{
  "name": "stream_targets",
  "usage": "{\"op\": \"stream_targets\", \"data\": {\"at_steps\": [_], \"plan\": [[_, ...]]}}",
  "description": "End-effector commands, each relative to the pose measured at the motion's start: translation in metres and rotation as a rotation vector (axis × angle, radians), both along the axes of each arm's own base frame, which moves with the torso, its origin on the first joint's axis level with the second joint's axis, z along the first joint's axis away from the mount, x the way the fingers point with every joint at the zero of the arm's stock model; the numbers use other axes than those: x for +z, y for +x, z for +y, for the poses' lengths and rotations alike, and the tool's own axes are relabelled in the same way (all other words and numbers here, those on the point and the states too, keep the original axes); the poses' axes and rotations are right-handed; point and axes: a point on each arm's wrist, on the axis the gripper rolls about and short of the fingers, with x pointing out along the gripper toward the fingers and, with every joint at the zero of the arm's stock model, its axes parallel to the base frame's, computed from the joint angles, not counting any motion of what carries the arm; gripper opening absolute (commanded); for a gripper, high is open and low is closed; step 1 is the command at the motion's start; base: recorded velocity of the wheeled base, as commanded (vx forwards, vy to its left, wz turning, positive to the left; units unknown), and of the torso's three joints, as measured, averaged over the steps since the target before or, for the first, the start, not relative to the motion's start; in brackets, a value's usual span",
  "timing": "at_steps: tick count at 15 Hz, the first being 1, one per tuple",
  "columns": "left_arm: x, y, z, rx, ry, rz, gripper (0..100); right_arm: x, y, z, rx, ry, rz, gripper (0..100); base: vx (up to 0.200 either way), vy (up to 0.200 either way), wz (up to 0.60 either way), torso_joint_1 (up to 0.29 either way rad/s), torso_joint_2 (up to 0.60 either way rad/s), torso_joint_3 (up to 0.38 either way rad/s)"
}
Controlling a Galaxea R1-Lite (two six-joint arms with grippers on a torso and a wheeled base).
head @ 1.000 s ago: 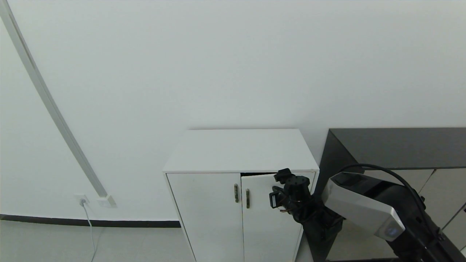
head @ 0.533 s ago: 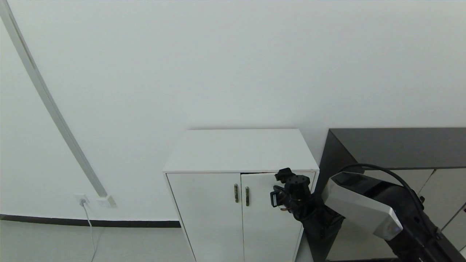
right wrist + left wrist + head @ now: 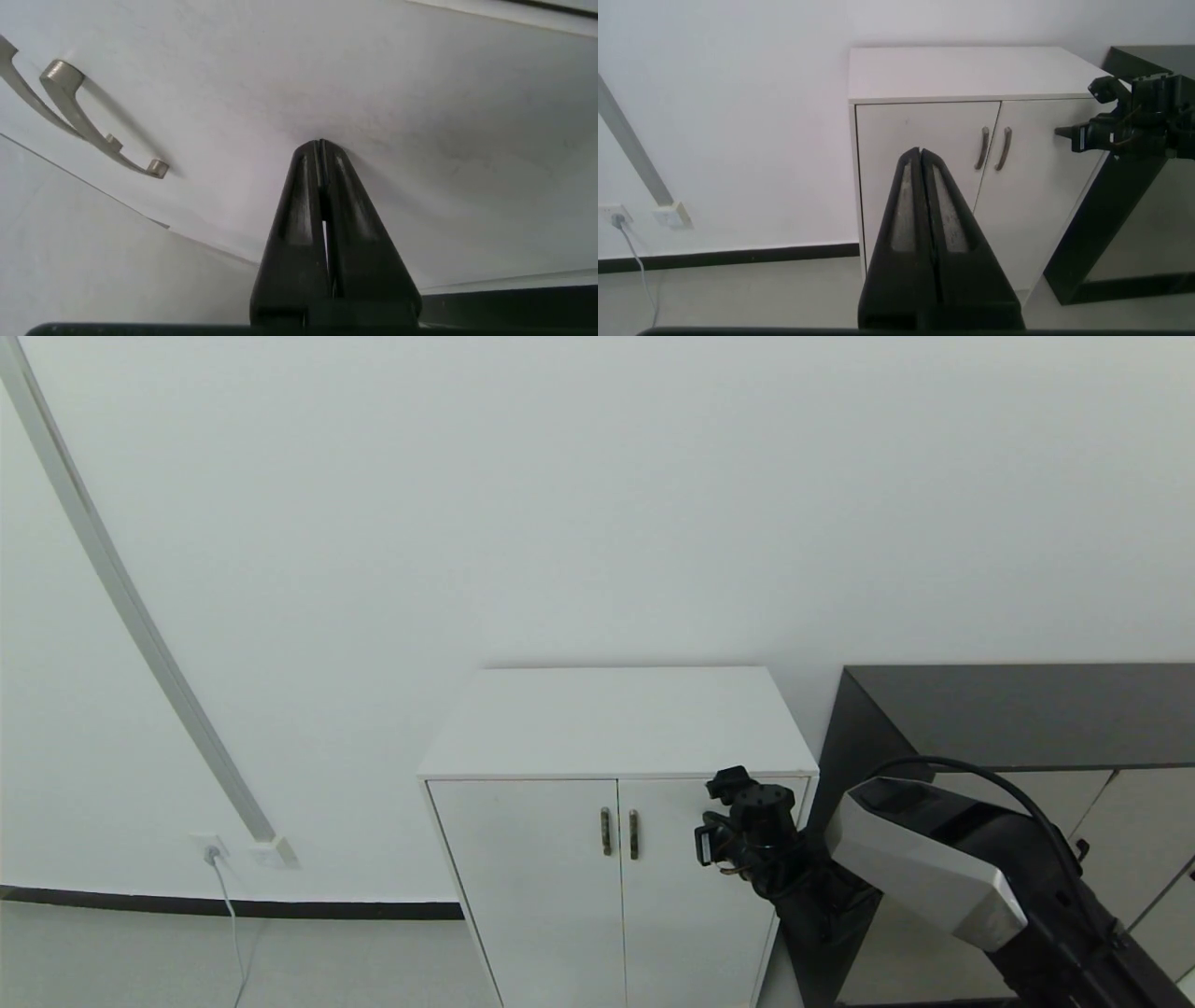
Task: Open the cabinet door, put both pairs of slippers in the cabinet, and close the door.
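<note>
Cabinet [image 3: 616, 719] is seen against the wall with both doors lying flush. No gap is visible along the top edge of the right door [image 3: 691, 915], nor at the seam beside the left door [image 3: 523, 896].

Right pincer [image 3: 322, 145] is held with its fingers pressed together and nothing is gripped. Its tips are set against the face of the right door, on the hinge side of the handle [image 3: 634, 833]. Contact is judged likely but is not certain.

Left pincer [image 3: 921, 152] is likewise closed and empty, and is held back in front of the cabinet, well apart from it.

Progress: the door-closing step is judged done, or all but done. The slippers are taken to be inside, behind the shut doors, but this cannot be checked. Opening and loading are therefore counted as finished. At most, a last press to seat the right door is left, and then the right arm is to be drawn clear.
</note>
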Motion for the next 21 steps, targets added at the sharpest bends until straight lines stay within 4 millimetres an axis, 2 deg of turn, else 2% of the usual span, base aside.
{"op": "stream_targets", "data": {"at_steps": [1, 16, 18, 21], "plan": [[0.000, 0.000, 0.000, 0.000, 0.000, 0.001, 0, -0.001, 0.000, 0.000, -0.001, 0.000, 0.000, 0, 0.000, 0.000, 0.00, 0.000, 0.00, 0.000], [0.000, 0.000, 0.000, 0.000, 0.000, 0.001, 0, 0.002, 0.002, -0.001, -0.006, 0.005, -0.011, 0, 0.000, 0.000, 0.00, 0.000, 0.00, 0.000], [0.000, 0.000, 0.000, 0.000, 0.000, 0.001, 0, 0.013, -0.005, -0.002, -0.006, 0.008, -0.020, 0, 0.000, 0.000, 0.00, 0.000, 0.00, 0.000], [0.000, 0.000, 0.000, -0.001, 0.000, 0.001, 0, 0.061, -0.043, -0.014, 0.004, 0.034, -0.073, 0, 0.000, 0.000, 0.00, 0.000, 0.00, 0.000]]}}
